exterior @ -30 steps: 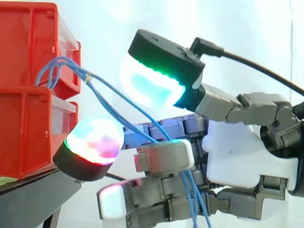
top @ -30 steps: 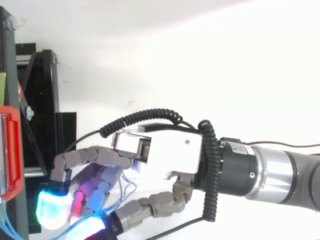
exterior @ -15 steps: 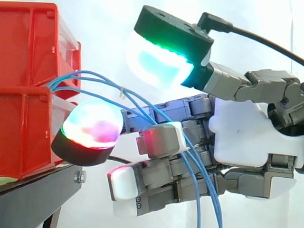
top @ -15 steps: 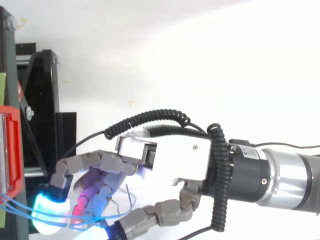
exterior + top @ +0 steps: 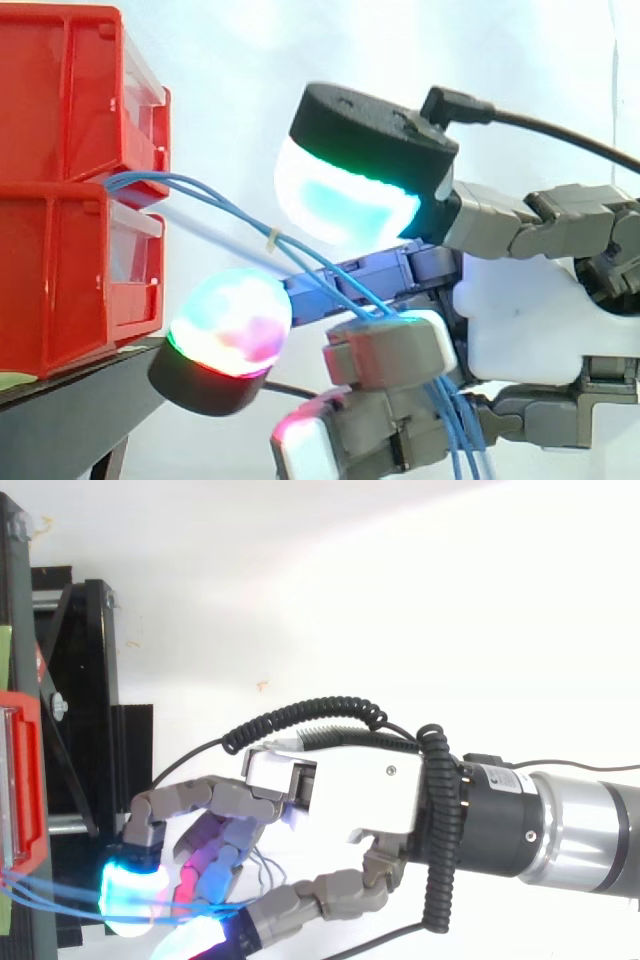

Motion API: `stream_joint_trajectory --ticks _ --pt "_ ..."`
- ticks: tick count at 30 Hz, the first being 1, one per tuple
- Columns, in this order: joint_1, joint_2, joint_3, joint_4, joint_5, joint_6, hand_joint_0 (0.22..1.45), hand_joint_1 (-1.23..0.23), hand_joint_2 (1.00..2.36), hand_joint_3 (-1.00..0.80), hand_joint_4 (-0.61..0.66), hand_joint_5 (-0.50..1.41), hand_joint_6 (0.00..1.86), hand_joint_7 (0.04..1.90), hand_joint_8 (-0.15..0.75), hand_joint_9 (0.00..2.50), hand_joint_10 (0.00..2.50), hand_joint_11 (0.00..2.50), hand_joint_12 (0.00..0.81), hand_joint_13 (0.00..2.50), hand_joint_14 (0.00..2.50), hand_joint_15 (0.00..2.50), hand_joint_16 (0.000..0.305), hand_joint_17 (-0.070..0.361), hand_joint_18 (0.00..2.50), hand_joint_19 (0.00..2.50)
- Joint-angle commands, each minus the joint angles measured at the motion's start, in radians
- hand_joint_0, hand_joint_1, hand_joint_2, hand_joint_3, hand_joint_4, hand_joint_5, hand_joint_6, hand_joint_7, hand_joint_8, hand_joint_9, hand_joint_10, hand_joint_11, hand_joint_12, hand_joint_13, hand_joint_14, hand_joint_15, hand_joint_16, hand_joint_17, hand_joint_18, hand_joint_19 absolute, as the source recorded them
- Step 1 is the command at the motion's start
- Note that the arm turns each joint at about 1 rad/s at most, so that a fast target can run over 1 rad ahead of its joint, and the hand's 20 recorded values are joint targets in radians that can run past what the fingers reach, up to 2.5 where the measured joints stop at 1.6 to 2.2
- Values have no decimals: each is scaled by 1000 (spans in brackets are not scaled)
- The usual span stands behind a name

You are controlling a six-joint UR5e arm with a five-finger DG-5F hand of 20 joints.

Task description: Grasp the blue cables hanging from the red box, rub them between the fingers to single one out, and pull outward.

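Several thin blue cables leave the gap between the stacked red boxes and run taut, down and to the right, into my hand. A small pale tie binds them midway. They pass between a large cyan-green pad above and a multicoloured pad below, then thread among the curled fingers and hang down past the palm. In the top view the cables stretch from the red box edge to my hand, whose fingers are curled round them.
The red boxes rest on a black stand, seen from above as a black frame at the left. A white curtain fills the background. Open space lies to the right of the boxes, where the arm comes in.
My hand has drawn back to the right, away from the boxes, and dropped slightly. The cables now run straighter and tighter, and the tie has shifted right.
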Motion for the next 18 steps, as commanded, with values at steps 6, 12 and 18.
stream_joint_trajectory --ticks 6,12,18 --pt "-4 42 -2 -117 -15 12 589 -670 1011 -345 216 -70 512 1286 285 1327 18 1360 362 989 24 604 43 97 748 402" --pt "-8 67 -2 -178 -12 9 590 -672 1010 -345 205 -74 524 1273 277 1326 16 1367 362 986 23 604 43 97 754 419" --pt "-10 72 -2 -176 -8 3 584 -677 1009 -371 216 -76 539 1246 284 1321 17 1370 361 987 23 603 44 98 759 416"
